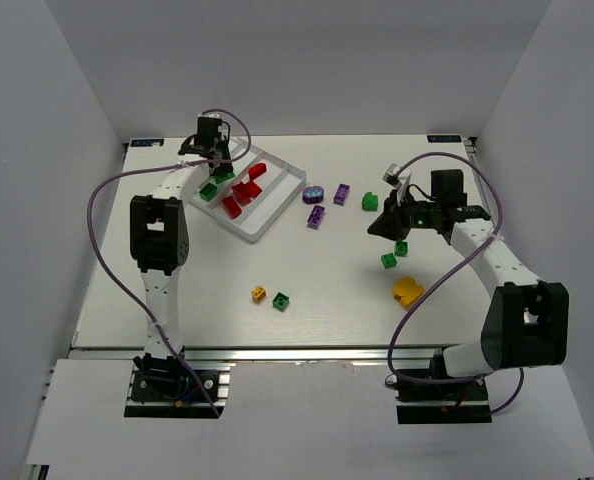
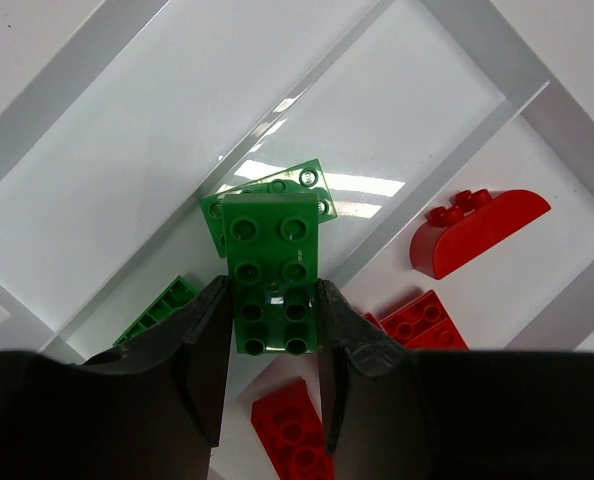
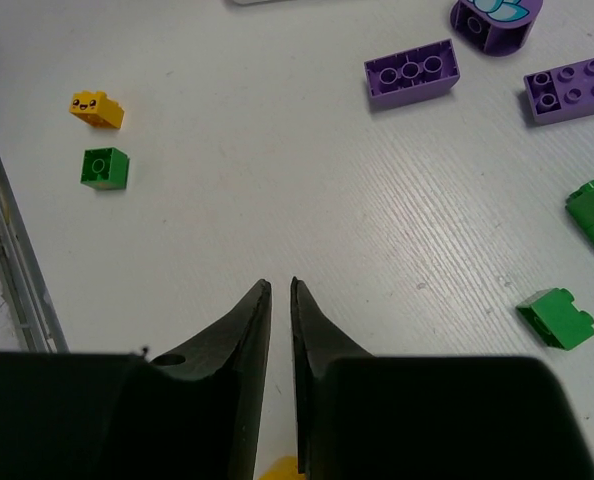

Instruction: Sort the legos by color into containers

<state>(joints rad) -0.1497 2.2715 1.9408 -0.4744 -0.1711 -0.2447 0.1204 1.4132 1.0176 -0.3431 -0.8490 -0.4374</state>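
My left gripper (image 2: 272, 300) is shut on a green lego (image 2: 272, 250) and hangs over the white tray (image 1: 277, 222) at the back left. Below it, one compartment (image 2: 127, 150) holds a flat green lego (image 2: 322, 200) and another green one (image 2: 157, 312). The neighbouring compartment holds red legos (image 2: 477, 230). My right gripper (image 3: 280, 285) hovers over bare table at the right, its jaws a narrow slit apart with nothing between them. Around it lie purple legos (image 3: 412, 72), a round purple one (image 3: 492, 15), green legos (image 3: 559, 317) and a yellow one (image 1: 407, 290).
A small yellow lego (image 1: 259, 293) and a green one (image 1: 280, 300) lie near the front middle of the table. White walls close in the table on three sides. Both arms' purple cables loop above the surface.
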